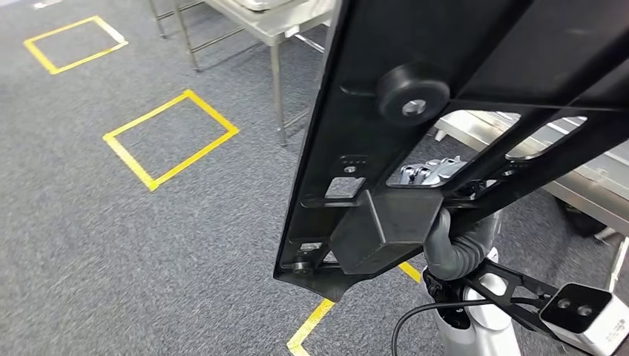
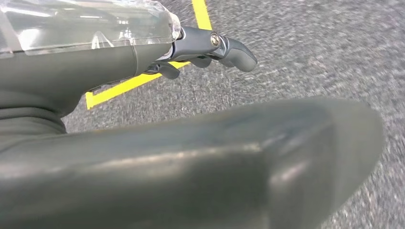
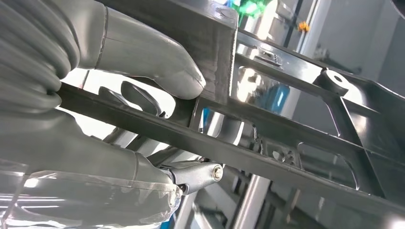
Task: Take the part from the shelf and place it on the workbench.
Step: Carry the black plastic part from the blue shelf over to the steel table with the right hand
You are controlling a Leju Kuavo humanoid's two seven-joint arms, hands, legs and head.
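The right hand (image 3: 119, 76) is gripping the black part (image 1: 415, 126), thumb pressing its box-shaped block, and the part is filling the head view's right half. Behind it, steel tables (image 1: 274, 30) are standing top centre and right. Yellow floor squares (image 1: 170, 137) are marking open grey carpet (image 1: 111, 237) at left. The left hand (image 2: 210, 47) is hanging over carpet, fingers curling loosely, holding nothing.

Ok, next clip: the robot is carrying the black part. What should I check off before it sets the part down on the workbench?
1. Right hand holds the large black plastic frame part: ok, thumb pressed on a rib.
2. Grip secure enough for the set-down: cannot tell.
3. Left hand free: ok, nothing in it, fingers partly curled over the grey carpet.
4. Steel workbench in reach: cannot tell, the part hides most of it.
5. Landing spot free: cannot tell.
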